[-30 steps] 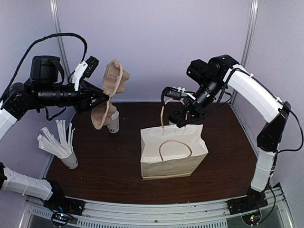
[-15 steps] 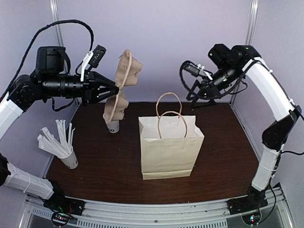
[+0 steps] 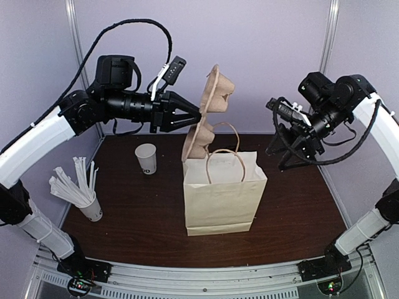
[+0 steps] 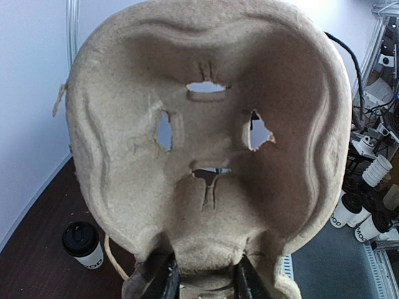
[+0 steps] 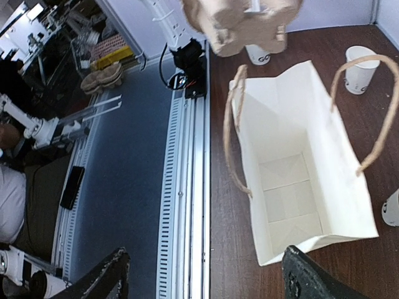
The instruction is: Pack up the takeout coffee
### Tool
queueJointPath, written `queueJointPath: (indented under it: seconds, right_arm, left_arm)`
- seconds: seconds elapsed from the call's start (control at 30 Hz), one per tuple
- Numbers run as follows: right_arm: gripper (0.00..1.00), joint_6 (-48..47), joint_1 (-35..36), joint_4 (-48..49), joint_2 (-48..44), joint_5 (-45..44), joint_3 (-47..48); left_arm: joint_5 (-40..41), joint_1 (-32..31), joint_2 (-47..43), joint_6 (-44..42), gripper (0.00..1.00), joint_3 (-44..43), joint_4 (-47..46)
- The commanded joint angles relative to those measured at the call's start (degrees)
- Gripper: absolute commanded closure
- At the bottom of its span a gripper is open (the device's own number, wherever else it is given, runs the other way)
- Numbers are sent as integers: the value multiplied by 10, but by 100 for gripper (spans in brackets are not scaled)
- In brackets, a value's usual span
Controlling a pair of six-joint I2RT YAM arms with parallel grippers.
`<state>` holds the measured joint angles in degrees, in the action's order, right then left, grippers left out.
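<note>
**A:** Takeout coffee [image 4: 83, 244], is it packed yet?

**B:** No. It stands upright on the dark table [image 3: 299, 205] with its black lid on, showing low and to the left in the left wrist view, past the carrier. I can't pick it out in the overhead view. The unlidded white cup [image 3: 146, 159] left of the bag is a different one.

**A:** So which step is this?

**B:** I judge it to be the carrier going in first. The left gripper [image 3: 193, 117] is clamped on the middle of the brown pulp carrier [image 3: 215, 93]. The carrier hangs on edge above the open paper bag [image 3: 224, 193], with its lower end about level with the handles.

**A:** And what does the next move call for?

**B:** Probably lowering the carrier straight down through the mouth of the bag. It has to miss both handles and the rim, and the fit looks close, so a tilted carrier could catch the rim and tip the bag. After that the coffee has to be picked up.

**A:** How are the arms posed?

**B:** The left arm reaches high and nearly level from the left, with its wrist pointing at the bag. The right arm is raised to the right of the bag and clear of it. The right gripper [image 3: 280, 156] has its fingers wide apart and holds nothing, and its camera looks down into the empty bag.
</note>
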<state>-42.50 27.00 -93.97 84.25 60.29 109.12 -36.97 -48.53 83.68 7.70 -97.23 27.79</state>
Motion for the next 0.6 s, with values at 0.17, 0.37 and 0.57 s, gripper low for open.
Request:
queueJointPath:
  seconds: [0.17, 0.37, 0.57]
  right_arm:
    - [17, 51, 133, 116, -24, -97, -62]
    - [16, 47, 209, 155, -28, -152, -64]
    - [16, 14, 280, 153, -28, -210, -103]
  left_arm:
    - [-51, -5, 50, 50, 78, -21, -96]
    - [-59, -5, 65, 72, 78, -20, -114]
    - [-61, -5, 76, 75, 78, -21, -116]
